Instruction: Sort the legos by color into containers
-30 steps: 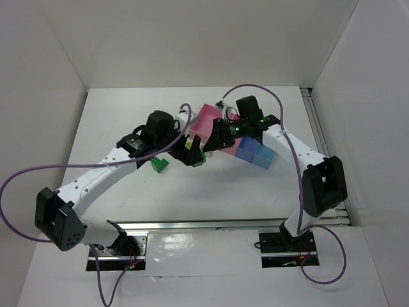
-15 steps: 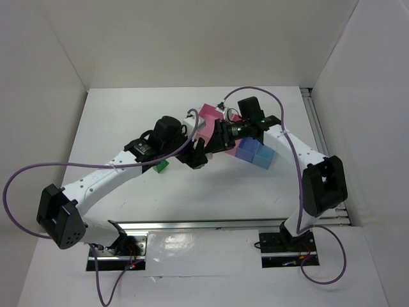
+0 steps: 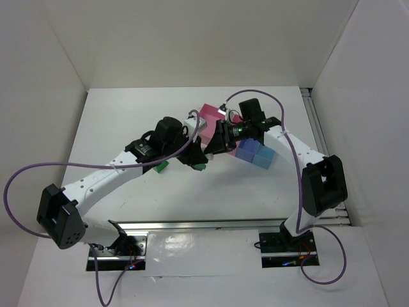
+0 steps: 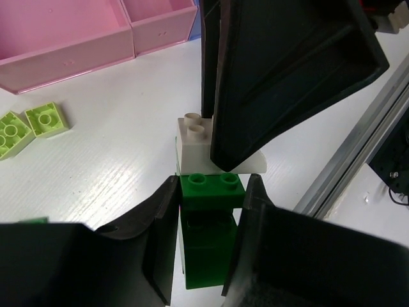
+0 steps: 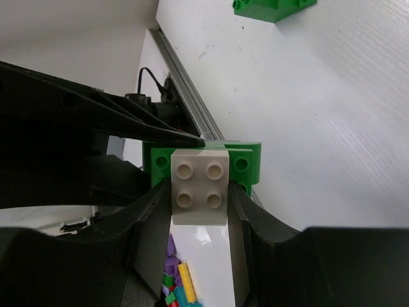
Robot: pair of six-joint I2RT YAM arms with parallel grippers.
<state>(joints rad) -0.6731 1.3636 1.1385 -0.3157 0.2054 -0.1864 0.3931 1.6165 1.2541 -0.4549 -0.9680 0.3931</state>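
Over the desk, my left claw pinches a dark green brick. My right claw clamps the attached four-studded white brick.

Bright, even overhead light; white table nearly washed out. Faint soft shadows under arms. Glare patch on glossy base plate. Left wrist view: sheen streaks on table, left gripper fingers dark, blurred up close; green brick sharp. Right wrist view: right gripper fingers soft-edged, white brick crisp.
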